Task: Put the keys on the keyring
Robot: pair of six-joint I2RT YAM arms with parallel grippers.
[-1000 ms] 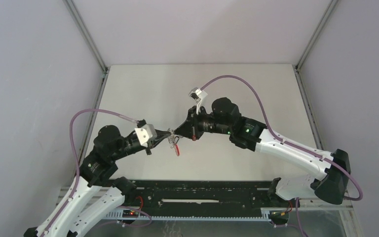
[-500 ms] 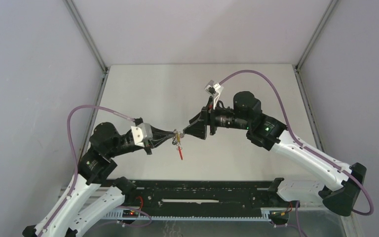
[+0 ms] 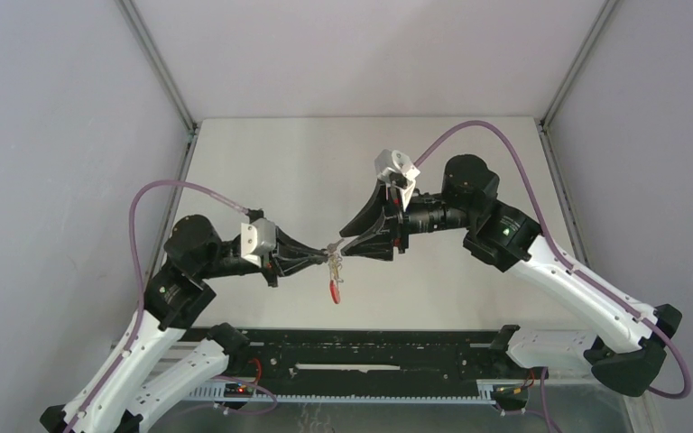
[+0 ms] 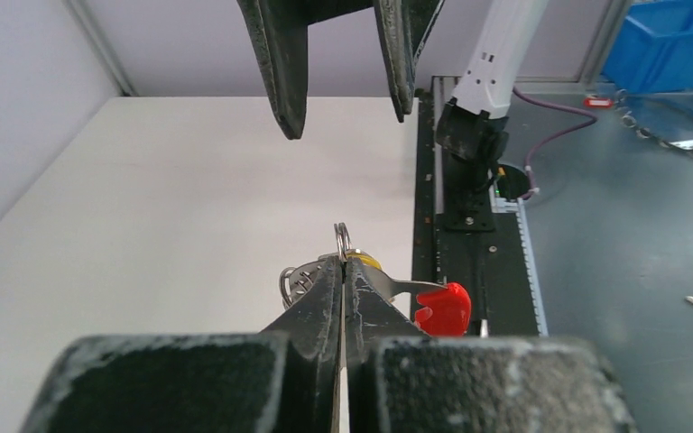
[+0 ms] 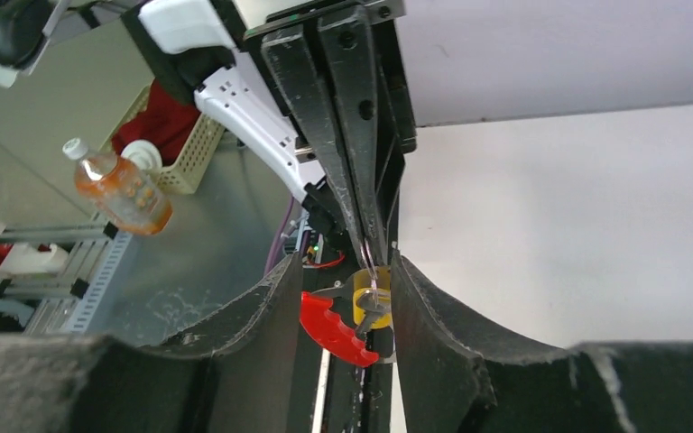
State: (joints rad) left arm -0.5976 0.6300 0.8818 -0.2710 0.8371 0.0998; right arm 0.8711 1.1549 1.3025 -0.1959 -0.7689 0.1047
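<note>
The keyring (image 3: 333, 290), a red curved plastic band with a bunch of small silver wire rings, hung in the air over the near middle of the pale, flat table (image 3: 271, 162) when I checked my screens.

My left gripper (image 3: 326, 256) reached in from the left. Its black fingers (image 4: 320, 307) were pressed together and pinched the wire rings (image 4: 296, 278), while the red band (image 4: 442, 308) dangled below the tips, toward the near edge.

My right gripper (image 3: 346, 250) met it nose to nose from the right, its fingers (image 5: 262, 307) spread with a clear gap between them. On the right wrist view those spread fingers stood on either side of the left gripper's tips. I could not tell whether the right gripper touched anything.

A small silver metal key with a yellow-orange plastic tag (image 5: 368, 302) sat right at the left gripper's tips, just beside the red band and between the right gripper's fingers. I could not make out whether it was threaded on a ring.
</note>
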